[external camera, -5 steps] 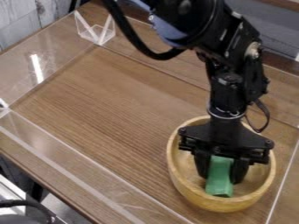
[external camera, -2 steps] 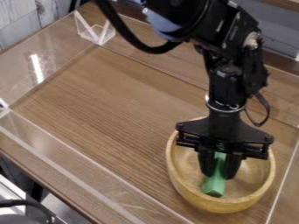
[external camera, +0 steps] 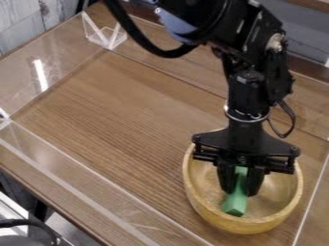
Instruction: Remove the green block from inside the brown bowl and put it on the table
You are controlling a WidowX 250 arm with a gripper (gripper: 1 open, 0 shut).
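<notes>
The brown bowl (external camera: 206, 209) sits on the table (external camera: 129, 115) at the lower right. Inside it the green block (external camera: 240, 197) leans lengthwise, its lower end toward the bowl's front wall. My gripper (external camera: 244, 181) reaches straight down into the bowl from the black arm, and its fingers have shut on the upper part of the green block. The block's top end is hidden between the fingers. The block still looks to rest in the bowl.
Low clear plastic walls (external camera: 58, 168) edge the table on the left and front. A clear plastic corner piece (external camera: 103, 34) stands at the back left. Wood-grain tabletop stretches left of the bowl.
The fingers have drawn together around the green block. The arm has shifted slightly left and settled; between the last two frames almost nothing moves.
</notes>
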